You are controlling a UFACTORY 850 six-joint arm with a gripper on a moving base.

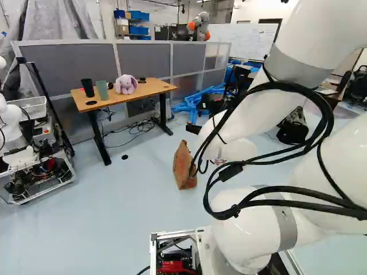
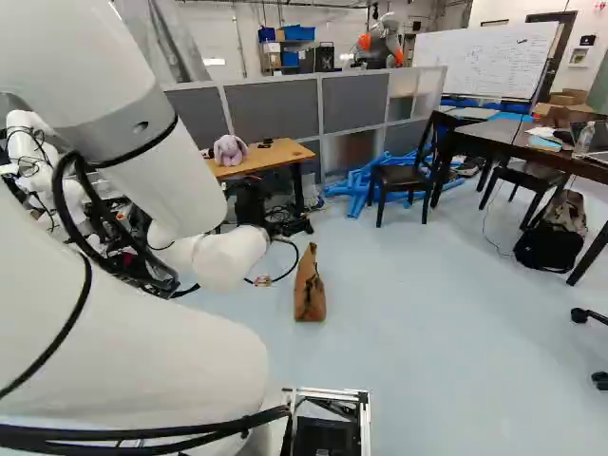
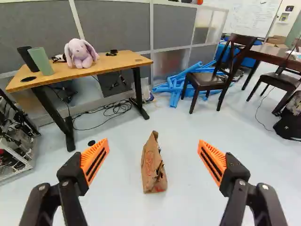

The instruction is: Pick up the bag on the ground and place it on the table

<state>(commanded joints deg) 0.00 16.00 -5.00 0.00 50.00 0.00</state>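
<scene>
Partly hidden behind the arm's white wrist, my black gripper (image 2: pixel 251 204) shows in the right base view. In the wrist view the gripper (image 3: pixel 153 142) stands wide open, its orange pads far apart and touching nothing. A crumpled brown paper bag (image 3: pixel 154 167) stands upright on the floor, ahead of the gripper and centred between the two fingers as seen there. In the left base view the bag (image 1: pixel 183 166) is just left of the arm. The wooden-topped table (image 3: pixel 113 63) stands beyond the bag, carrying a purple plush bunny, two cups and small dark items.
Cables (image 3: pixel 110 110) lie under and beside the table. Behind stand grey partitions (image 3: pixel 122 21), with blue tubes (image 3: pixel 176 84) and a dark chair (image 3: pixel 211 80) beyond the bag. A backpack (image 2: pixel 551 242) lies by another table. Another robot (image 1: pixel 23 143) stands left of the table.
</scene>
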